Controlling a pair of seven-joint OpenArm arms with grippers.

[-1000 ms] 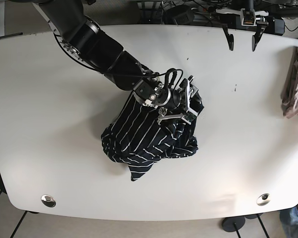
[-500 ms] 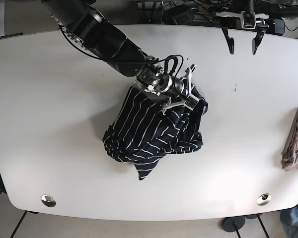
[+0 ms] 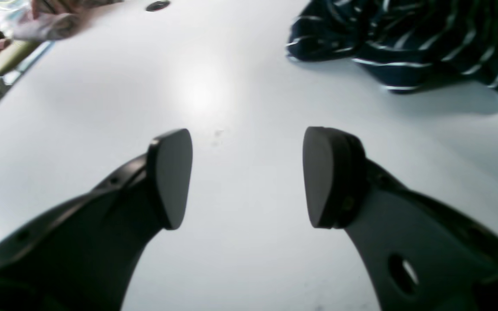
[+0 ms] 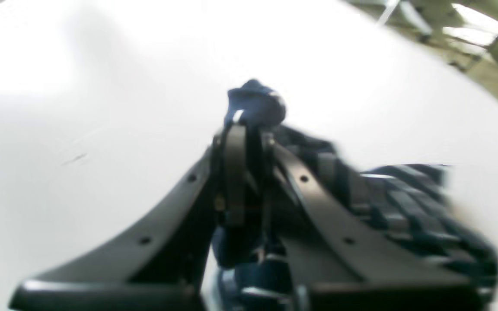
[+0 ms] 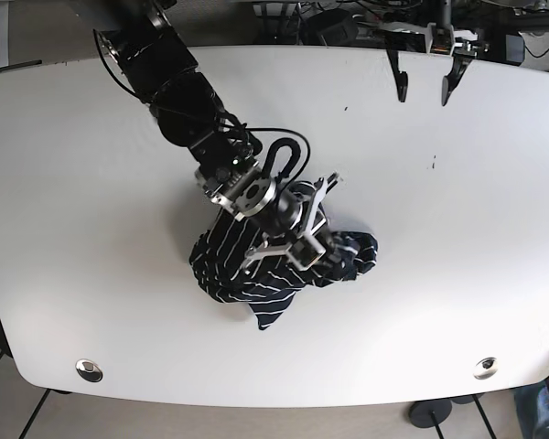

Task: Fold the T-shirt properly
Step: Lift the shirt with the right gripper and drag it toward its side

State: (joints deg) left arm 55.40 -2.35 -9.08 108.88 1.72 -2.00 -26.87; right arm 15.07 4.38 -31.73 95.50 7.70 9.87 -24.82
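While its jaws were pressed together on a bunched fold of cloth, the right gripper [image 4: 245, 129] sat over the shirt [image 5: 256, 261], a dark, white-striped heap crumpled near the middle of the white surface [image 5: 457, 247]. At the far edge the left gripper [image 3: 247, 177] hung above bare surface with jaws spread, well apart from the shirt.
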